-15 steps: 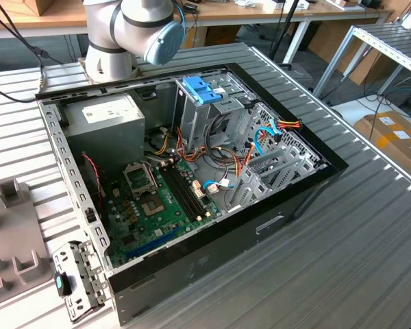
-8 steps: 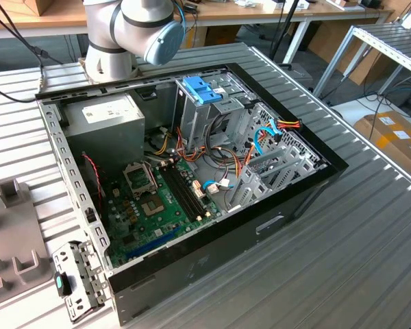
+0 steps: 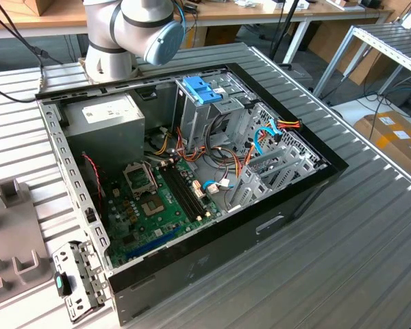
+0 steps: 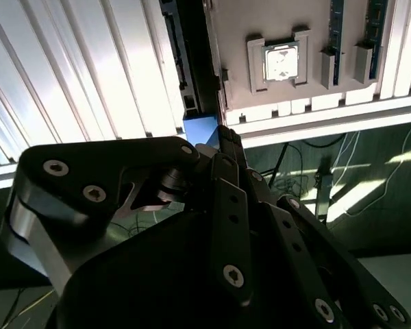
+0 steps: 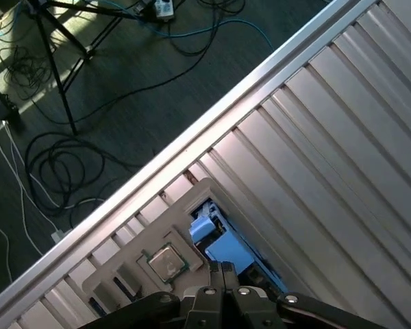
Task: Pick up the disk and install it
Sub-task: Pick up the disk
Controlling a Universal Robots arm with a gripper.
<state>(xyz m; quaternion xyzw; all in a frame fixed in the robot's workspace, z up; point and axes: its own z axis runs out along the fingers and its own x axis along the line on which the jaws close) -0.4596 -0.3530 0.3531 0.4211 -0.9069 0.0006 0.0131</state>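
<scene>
Lengthwise along bench grooves: disk in grey holder, blue end beside clenched claw; exterior view shows open computer case.

The computer case is seen obliquely from above; the grey tray is overlooked past the gripper in both wrist views.

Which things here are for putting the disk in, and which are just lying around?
For the job: disk in the grey tray; gripper right by it; open computer case.
Lying about: processor chip in the tray; cables on the floor; cardboard box.
</scene>
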